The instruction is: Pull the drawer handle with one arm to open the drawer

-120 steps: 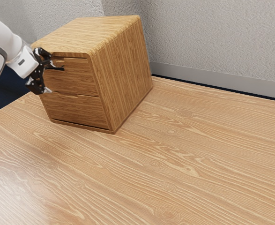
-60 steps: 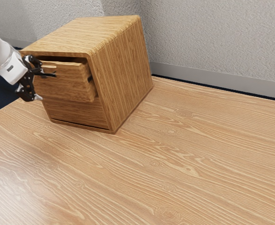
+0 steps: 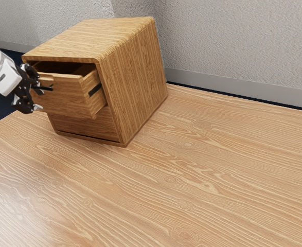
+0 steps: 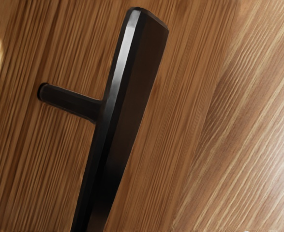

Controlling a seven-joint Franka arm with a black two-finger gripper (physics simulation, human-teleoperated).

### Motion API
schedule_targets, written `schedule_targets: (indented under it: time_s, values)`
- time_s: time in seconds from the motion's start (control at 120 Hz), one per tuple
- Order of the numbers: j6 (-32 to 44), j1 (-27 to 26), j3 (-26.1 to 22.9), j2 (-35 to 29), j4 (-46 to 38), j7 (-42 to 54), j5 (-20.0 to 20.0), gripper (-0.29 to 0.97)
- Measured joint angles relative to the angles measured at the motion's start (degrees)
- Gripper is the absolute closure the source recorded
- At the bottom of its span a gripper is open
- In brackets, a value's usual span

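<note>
Now, the black gripper (image 3: 36, 88) has its fingers spread wide at the dark bar handle (image 3: 46, 88) of the top drawer (image 3: 71, 95), which juts partly out toward nine o'clock from the wooden cabinet (image 3: 132, 72) at ten o'clock on the woodgrain table (image 3: 202, 180).

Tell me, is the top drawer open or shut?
Open, partway. The top drawer juts out of the cabinet with its side wall showing, and the gripper is at its handle.
</note>
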Motion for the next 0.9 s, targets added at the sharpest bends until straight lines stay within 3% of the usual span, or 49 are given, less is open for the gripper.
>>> schedule_targets:
  time_s: [0.092,0.233,0.275,0.383,0.558,0.85,0.9]
  values:
    - [0.3,2.7,-1.7,-0.1,-1.1,-0.1,-0.2,0.44]
    - [0.5,5.6,-3.7,0.2,-2.1,-0.2,-1.5,0.43]
    - [0.5,5.9,-3.9,0.2,-2.3,-0.2,-1.7,0.35]
    - [0.4,6.7,-4.5,0.2,-2.7,-0.2,-2.4,0.28]
    - [0.1,8.1,-5.5,0.2,-3.4,-0.1,-3.3,0.25]
    - [0.0,8.2,-5.9,0.4,-4.6,0.0,-4.7,0.00]
    - [0.1,8.5,-5.9,0.4,-4.9,0.0,-4.8,0.01]
